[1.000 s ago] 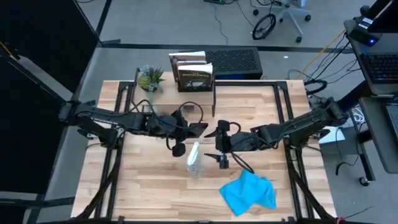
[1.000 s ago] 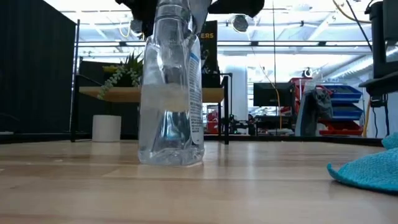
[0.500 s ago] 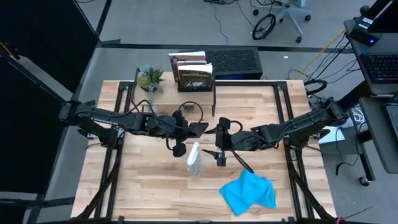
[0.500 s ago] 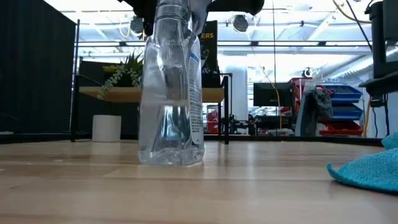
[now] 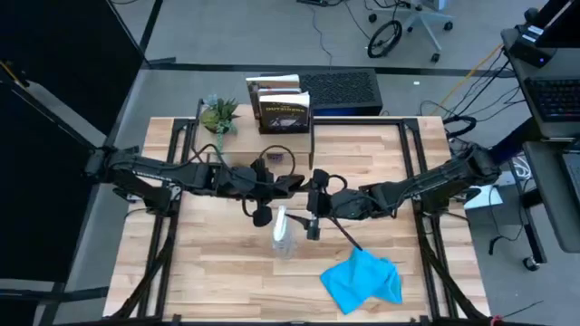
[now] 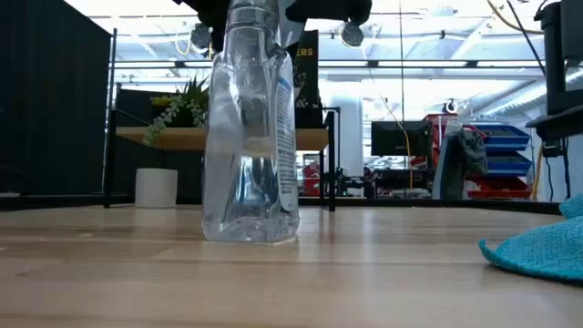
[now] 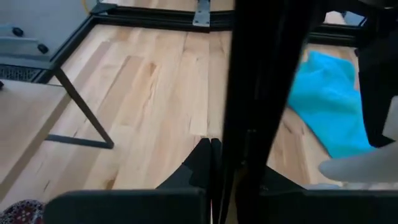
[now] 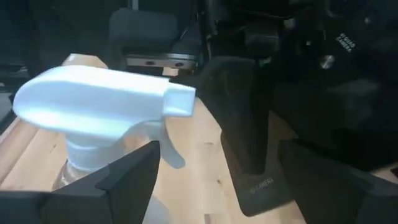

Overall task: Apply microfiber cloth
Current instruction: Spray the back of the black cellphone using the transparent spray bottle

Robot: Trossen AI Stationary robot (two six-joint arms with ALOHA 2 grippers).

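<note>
From above I see the spray bottle (image 5: 284,231) standing upright near the middle of the surface (image 5: 217,272). The microfiber cloth (image 5: 362,279) lies to its right and nearer the front edge, well apart from it. The 2 arms reach in from opposite sides and meet just behind the bottle: the left tool (image 5: 292,184) sits behind it, the right tool (image 5: 313,215) just beside it on the right. At the back edge, a potted plant (image 5: 218,114) stands left of 2 upright books (image 5: 279,104). A dark case with a mesh top lies on the floor behind them.
</note>
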